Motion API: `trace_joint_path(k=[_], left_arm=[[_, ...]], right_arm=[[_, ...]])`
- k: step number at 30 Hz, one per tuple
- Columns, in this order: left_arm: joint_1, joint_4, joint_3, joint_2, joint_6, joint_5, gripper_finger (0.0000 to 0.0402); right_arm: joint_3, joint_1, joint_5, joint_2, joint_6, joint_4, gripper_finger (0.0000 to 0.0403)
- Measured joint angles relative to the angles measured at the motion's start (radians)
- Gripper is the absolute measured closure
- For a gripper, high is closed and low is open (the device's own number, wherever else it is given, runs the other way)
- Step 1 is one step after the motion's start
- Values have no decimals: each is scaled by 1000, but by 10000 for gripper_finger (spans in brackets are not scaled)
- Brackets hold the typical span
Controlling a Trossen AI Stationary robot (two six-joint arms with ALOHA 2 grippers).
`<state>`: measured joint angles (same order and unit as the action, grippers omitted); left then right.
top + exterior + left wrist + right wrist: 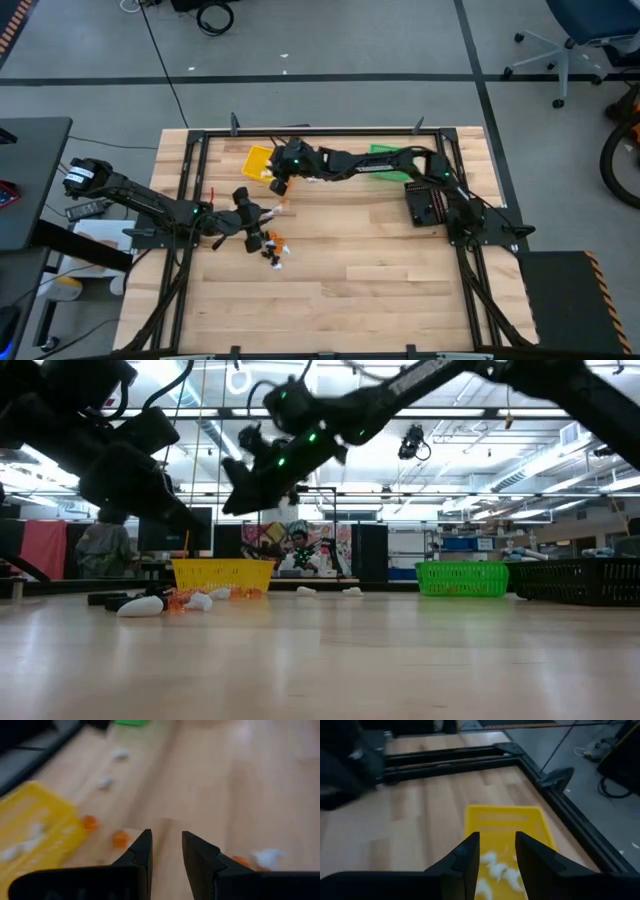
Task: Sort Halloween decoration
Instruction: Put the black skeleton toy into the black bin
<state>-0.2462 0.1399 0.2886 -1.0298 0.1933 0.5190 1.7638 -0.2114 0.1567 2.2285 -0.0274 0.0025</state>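
1. The left arm reaches from the table's left edge toward the middle, and the left gripper hangs over the wooden table. Its two dark fingers stand apart with bare wood showing in the gap, nothing between them.
2. Just beside that gripper, toward the front edge, lies a small heap of Halloween decoration trinkets in white, orange and black. A few more white and orange pieces lie on the wood between the heap and the yellow bin. In the low view the loose trinkets sit on the table in front of the yellow bin.
3. The yellow bin stands near the table's far edge, left of centre. White trinkets lie inside it on its floor.
4. The right arm stretches from the table's right side across to the yellow bin, and the right gripper hovers over that bin's near right corner. Its fingers are parted, and nothing is clamped between them; the bin's inside shows through the gap.
5. The green bin stands at the far edge, right of centre, partly under the right arm.
6. The black bin sits just in front of the green one, near the right arm's base.
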Motion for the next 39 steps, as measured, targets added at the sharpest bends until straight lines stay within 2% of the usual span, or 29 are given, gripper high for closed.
trace_joint_path(k=[6,8,14,20,27,32,39], left_arm=[[0,3,0,0,-55,-263,320],[-1,6,0,0,-56,-305,320],[0,45,0,0,-56,-307,319],[-15,91,0,-5,-63,-305,307],[-78,121,0,-5,-34,-286,257],[-142,130,0,-5,3,-215,234],[-158,-109,137,-5,53,-146,232]], right_arm=[[-227,74,0,-161,-44,59,274],[-321,108,4,-216,-44,103,274],[-593,211,30,-325,24,295,274],[-795,278,30,-334,103,552,274],[-905,326,26,-334,130,689,273],[-961,342,30,-334,123,766,273],[-992,358,83,-333,105,786,273]])
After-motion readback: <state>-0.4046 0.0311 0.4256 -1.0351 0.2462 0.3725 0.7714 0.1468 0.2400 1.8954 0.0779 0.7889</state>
